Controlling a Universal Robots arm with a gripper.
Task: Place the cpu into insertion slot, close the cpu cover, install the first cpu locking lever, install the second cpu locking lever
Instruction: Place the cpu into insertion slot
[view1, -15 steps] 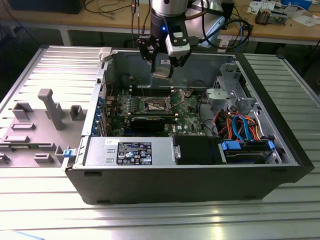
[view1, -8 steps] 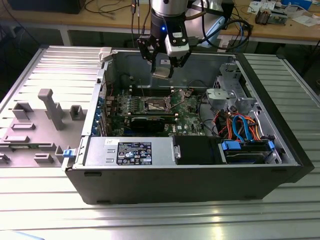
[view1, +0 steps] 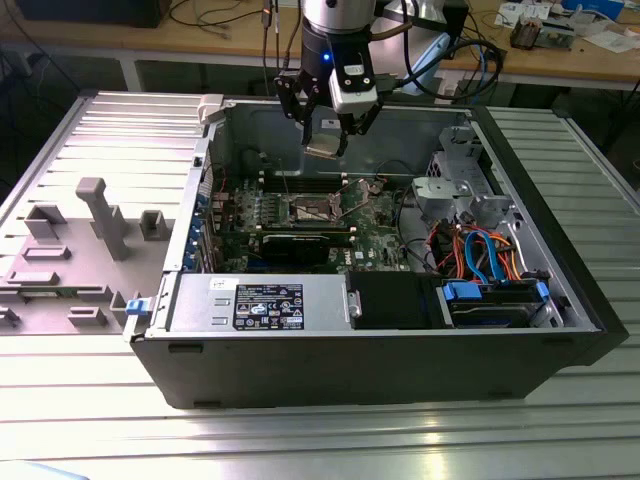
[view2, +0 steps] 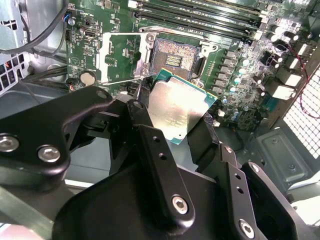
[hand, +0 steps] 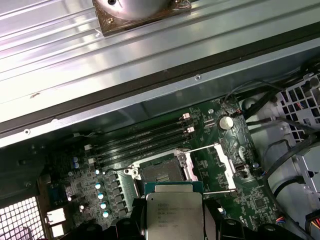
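In the exterior view the jaws hung over the open computer case (view1: 300, 360), which sat on the ribbed metal bench (view1: 320, 440). They were clamped on the cpu (view1: 325, 147), holding it in the air above the insertion slot (view1: 308, 210) and well apart from it. The green motherboard (view1: 380, 235) lay around the insertion slot. In the second wrist view the black fingers (view2: 150, 145) pinched the cpu (view2: 177, 107) by two opposite edges (its silvery top faced the camera, tilted). The insertion slot (view2: 172, 57) lay just past the chip, its dark pin field uncovered. The cpu cover (view2: 122, 55) stood swung open beside the insertion slot, off the pin field, with a thin wire lever (view2: 117, 82) running along its edge. In the first wrist view the cpu (hand: 174, 215) sat between the jaws, near the insertion slot (hand: 160, 172) but not touching it. The cpu cover (hand: 220, 167) lay open on one side of the insertion slot, and the long memory slots (hand: 140, 140) ran along another side of it.
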